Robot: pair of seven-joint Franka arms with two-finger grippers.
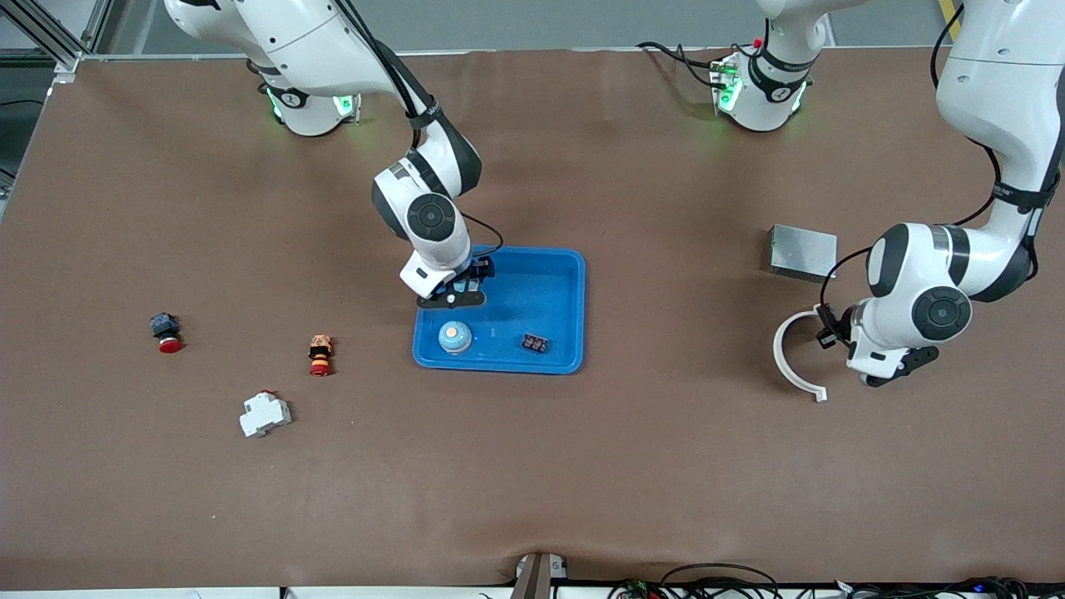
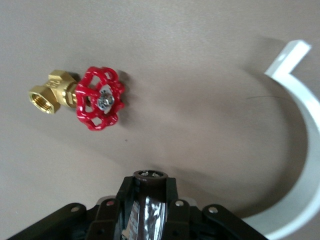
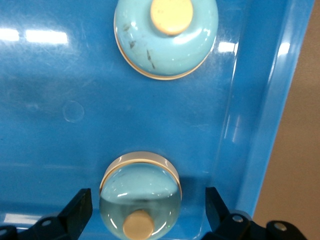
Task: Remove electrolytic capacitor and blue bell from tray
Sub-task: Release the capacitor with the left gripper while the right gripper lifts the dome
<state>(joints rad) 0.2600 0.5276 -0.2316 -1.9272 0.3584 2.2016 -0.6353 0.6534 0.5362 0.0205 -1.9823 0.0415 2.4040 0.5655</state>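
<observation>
A blue tray (image 1: 566, 308) lies mid-table. A light-blue bell (image 1: 454, 336) with a tan button sits in its corner nearest the front camera, toward the right arm's end; it also shows in the right wrist view as the bell (image 3: 167, 37). A second bell (image 3: 140, 185) rests on the tray floor between the fingers of my right gripper (image 3: 147, 200), which is open and apart from it. In the front view the right gripper (image 1: 453, 293) hides that bell. My left gripper (image 2: 150, 185) is shut on the dark brown capacitor (image 2: 150, 176), over bare table at the left arm's end.
A white curved bracket (image 1: 790, 358) lies beside the left gripper (image 1: 829, 331), and a brass valve with a red handwheel (image 2: 100, 97) is close under it. A grey metal box (image 1: 803, 252), two red push buttons (image 1: 166, 333) (image 1: 320, 355), a white breaker (image 1: 265, 413) and a small dark part (image 1: 535, 343) in the tray.
</observation>
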